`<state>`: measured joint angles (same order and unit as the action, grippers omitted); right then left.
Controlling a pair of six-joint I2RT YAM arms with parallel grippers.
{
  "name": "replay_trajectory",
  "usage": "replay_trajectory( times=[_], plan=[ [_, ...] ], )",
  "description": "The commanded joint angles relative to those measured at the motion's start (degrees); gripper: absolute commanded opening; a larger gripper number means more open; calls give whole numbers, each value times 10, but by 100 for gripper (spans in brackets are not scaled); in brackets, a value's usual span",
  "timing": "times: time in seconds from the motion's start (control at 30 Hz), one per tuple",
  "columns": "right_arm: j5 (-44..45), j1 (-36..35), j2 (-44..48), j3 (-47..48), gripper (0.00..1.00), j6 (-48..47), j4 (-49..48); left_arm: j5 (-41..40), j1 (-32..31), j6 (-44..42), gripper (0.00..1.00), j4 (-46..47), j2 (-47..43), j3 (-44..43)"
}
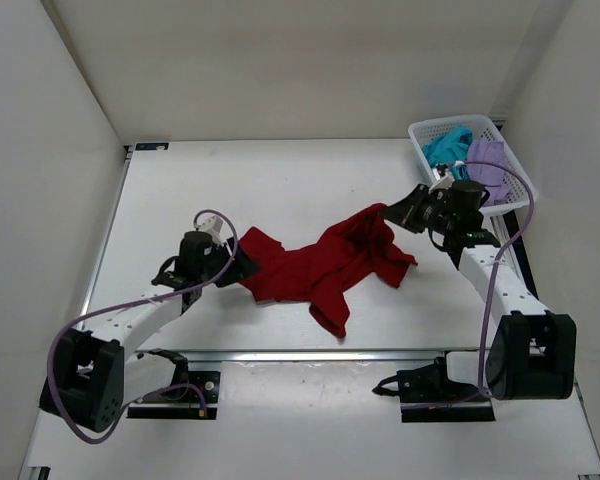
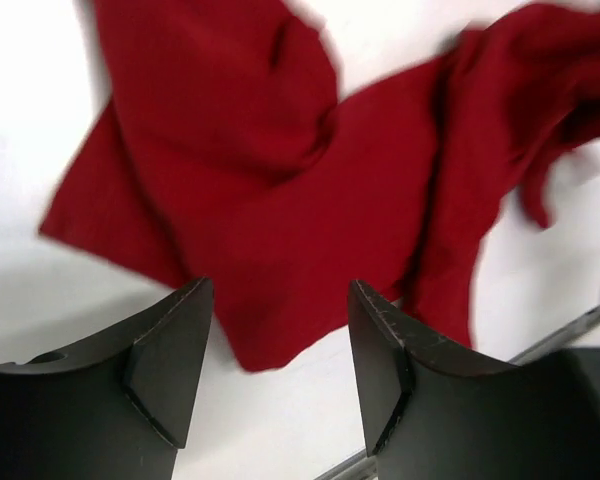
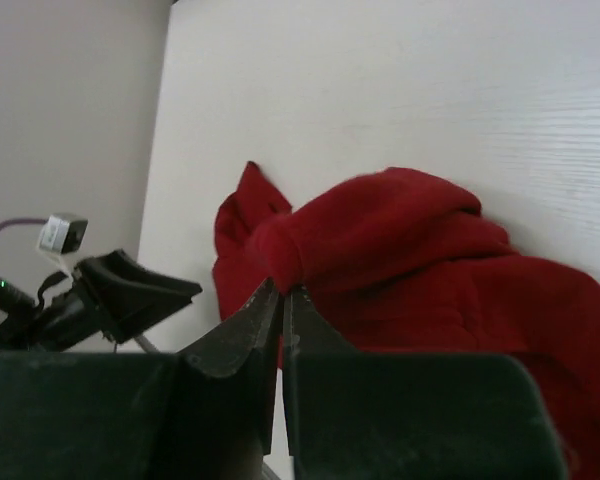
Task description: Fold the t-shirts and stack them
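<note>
The dark red t-shirt lies crumpled and stretched out on the white surface, one sleeve trailing toward the arm bases, and every other place here is given from it. At its far right corner the right fingers are pressed together on a bunched fold of the red cloth, and that corner looks drawn up and away from the rest of the shirt. At its left end the left fingers stand spread apart with nothing between them; the left wrist view shows them just above the hem side of the shirt, red fabric filling the gap below. Well beyond the shirt's right end sits the white mesh basket, holding the teal t-shirt and the lavender t-shirt in a heap. The step in hand appears to be spreading the first shirt flat before any fold: one end is held, the other not. The next move probably calls for the left fingers to come down and close on the near left edge, then for both arms to pull apart gently so the twist in the middle opens without dragging the cloth off the surface.
</note>
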<state>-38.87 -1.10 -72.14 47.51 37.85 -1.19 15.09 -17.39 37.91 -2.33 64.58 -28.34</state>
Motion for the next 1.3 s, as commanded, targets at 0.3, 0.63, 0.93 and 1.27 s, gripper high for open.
replay_trajectory(
  times=[0.3,0.63,0.93,1.27],
  plan=[
    [281,-26,33,60,37,-90,117,-150,-79,-28,70,-51,-28,36],
    [356,-259,52,-19,37,-132,207,-179,-134,-17,70,-30,22,30],
    [380,-438,20,-68,50,-101,266,-165,-164,5,67,0,48,19],
    [355,-497,15,-112,52,-62,262,-164,-169,6,40,1,52,13]
  ],
)
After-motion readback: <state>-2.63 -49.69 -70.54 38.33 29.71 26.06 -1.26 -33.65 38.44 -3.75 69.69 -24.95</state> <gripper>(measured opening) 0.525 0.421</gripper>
